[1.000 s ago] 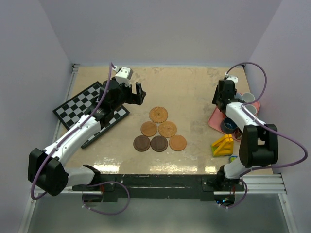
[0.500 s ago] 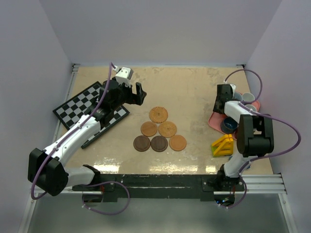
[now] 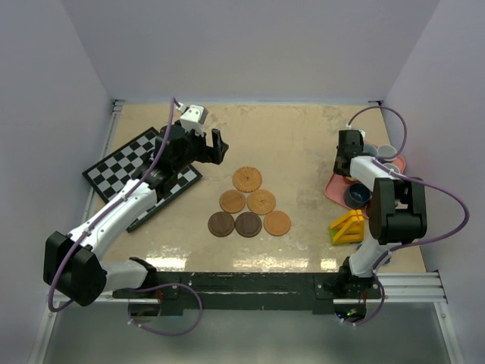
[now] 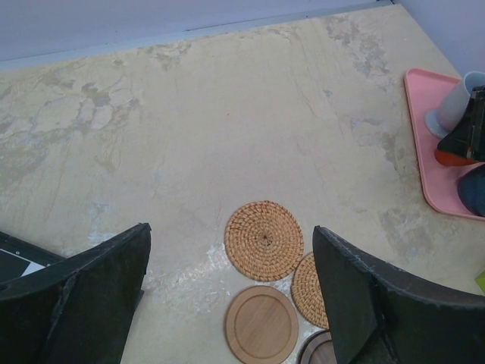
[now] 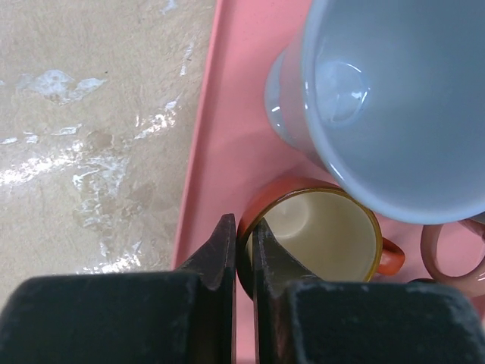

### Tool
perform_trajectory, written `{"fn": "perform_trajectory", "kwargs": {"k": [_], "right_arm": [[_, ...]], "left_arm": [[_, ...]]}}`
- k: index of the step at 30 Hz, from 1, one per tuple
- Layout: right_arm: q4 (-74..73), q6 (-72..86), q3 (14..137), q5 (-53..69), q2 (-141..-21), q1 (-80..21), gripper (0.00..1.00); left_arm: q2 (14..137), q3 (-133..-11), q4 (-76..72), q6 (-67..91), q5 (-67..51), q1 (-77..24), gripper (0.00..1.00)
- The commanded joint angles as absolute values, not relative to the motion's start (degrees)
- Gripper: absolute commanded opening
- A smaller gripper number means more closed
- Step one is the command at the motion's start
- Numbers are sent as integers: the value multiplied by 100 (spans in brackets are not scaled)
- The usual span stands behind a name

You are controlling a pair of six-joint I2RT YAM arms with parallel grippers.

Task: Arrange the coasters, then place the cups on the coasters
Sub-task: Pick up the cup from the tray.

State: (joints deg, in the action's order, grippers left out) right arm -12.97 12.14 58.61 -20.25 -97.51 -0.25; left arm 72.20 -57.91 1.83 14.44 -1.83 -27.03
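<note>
we find no legible text, label, brand, number or sign in any of the three views.

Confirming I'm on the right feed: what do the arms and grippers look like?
The left arm and right arm have white links with bulky black joints; a purple cable loops along each. The left gripper and right gripper have black fingers tapering toward the tips. A small white block sits on the left wrist.
</note>
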Motion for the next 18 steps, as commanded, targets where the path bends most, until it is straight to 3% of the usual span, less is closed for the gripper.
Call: {"fn": "perform_trajectory", "kwargs": {"k": [1,12,18], "right_arm": [[-1275,941,6170,-1785,-9581,-18,0],[-1775,492,6898,-2232,-9351,-1378,0],[-1697,220,7400,-1162,-9308,-2012,0]], "left_arm": [[7128,-5897,-9,1477,-97,-2689,92],[7075,-5889,150,1538,-35,-2689,92],[6996,-5862,114,1494,-18,-2681,94]]}}
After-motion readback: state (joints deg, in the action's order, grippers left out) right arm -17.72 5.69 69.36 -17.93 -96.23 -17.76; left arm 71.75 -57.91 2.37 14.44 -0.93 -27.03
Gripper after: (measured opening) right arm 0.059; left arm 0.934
